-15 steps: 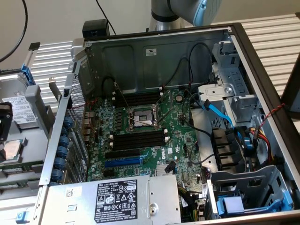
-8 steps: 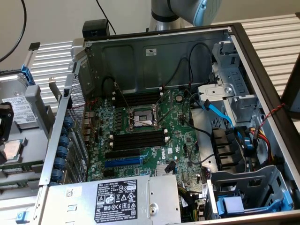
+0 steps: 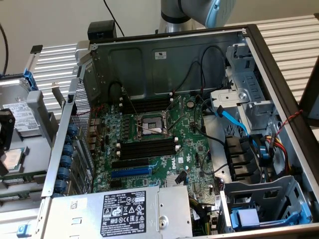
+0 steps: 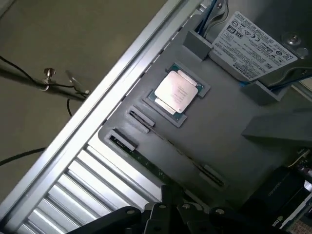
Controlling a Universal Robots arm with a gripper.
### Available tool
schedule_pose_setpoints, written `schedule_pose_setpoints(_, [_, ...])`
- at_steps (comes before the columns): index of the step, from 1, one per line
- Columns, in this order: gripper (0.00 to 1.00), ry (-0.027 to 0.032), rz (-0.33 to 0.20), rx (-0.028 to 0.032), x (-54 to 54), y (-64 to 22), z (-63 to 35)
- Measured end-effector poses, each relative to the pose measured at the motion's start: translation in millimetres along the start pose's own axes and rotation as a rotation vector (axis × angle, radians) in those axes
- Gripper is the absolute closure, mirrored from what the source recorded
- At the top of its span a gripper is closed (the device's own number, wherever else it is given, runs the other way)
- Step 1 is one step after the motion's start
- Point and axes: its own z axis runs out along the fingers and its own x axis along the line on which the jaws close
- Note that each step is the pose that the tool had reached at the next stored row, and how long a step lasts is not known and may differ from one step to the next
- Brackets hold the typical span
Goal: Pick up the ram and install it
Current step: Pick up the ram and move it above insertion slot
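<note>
Closest to the wrist camera you see your claw: its black links fan out and the fingers are drawn fully together, gripping nothing. It hangs over a grey holder that lies on the ribbed metal bench. The ram stands on its long edge in a narrow groove of that holder, so you get just a thin green strip of it, running between two small grey end blocks. The claw's tips are near the middle of that strip; whether they touch it I cannot tell. Beside the ram, in its own recess of the same holder, a processor lies flat with its silver lid up, and beyond that a hard drive shows its white label. A black graphics card lies near the claw.

From the exterior view you look down into an open computer case. The power supply with its black label is nearest that camera, and behind it the green motherboard lies flat. Black memory slots with white end clips run on both sides of the processor socket. A blue cable curves through the exterior view's right side of the case. Your arm rises beyond the case's far wall.
</note>
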Motion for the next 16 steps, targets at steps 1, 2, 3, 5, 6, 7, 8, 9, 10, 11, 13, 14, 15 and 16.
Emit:
schedule_pose_setpoints(1, [0.89, 0.0007, -0.018, -0.0003, 0.0, 0.0, 0.6])
schedule_pose_setpoints(2, [0.89, 0.0018, -0.037, -0.0006, 0.0, -0.1, 1.1])
schedule_pose_setpoints(3, [0.89, 0.0026, -0.055, -0.0009, 0.0, -0.1, 1.7])
schedule_pose_setpoints(5, [0.89, 0.0042, -0.091, -0.0015, 0.0, -0.2, 2.7])
schedule_pose_setpoints(6, [0.89, 0.0052, -0.109, -0.0018, 0.1, -0.2, 3.2])
schedule_pose_setpoints(7, [0.89, 0.0060, -0.127, -0.0021, 0.1, -0.2, 3.7])
schedule_pose_setpoints(8, [0.89, 0.0069, -0.145, -0.0024, 0.1, -0.2, 4.2])
schedule_pose_setpoints(9, [0.89, 0.0077, -0.163, -0.0027, 0.1, -0.2, 4.7])
schedule_pose_setpoints(10, [0.89, 0.0088, -0.182, -0.0030, 0.1, -0.3, 5.2])
schedule_pose_setpoints(11, [0.89, 0.0094, -0.200, -0.0032, 0.1, -0.4, 5.8])
schedule_pose_setpoints(13, [0.89, 0.0111, -0.236, -0.0038, 0.1, -0.4, 6.8])
schedule_pose_setpoints(14, [0.89, 0.0123, -0.255, -0.0042, 0.1, -0.4, 7.1])
schedule_pose_setpoints(15, [0.89, 0.0131, -0.273, -0.0045, 0.1, -0.4, 7.7])
schedule_pose_setpoints(16, [0.89, 0.0141, -0.291, -0.0049, 0.2, -0.4, 8.1])
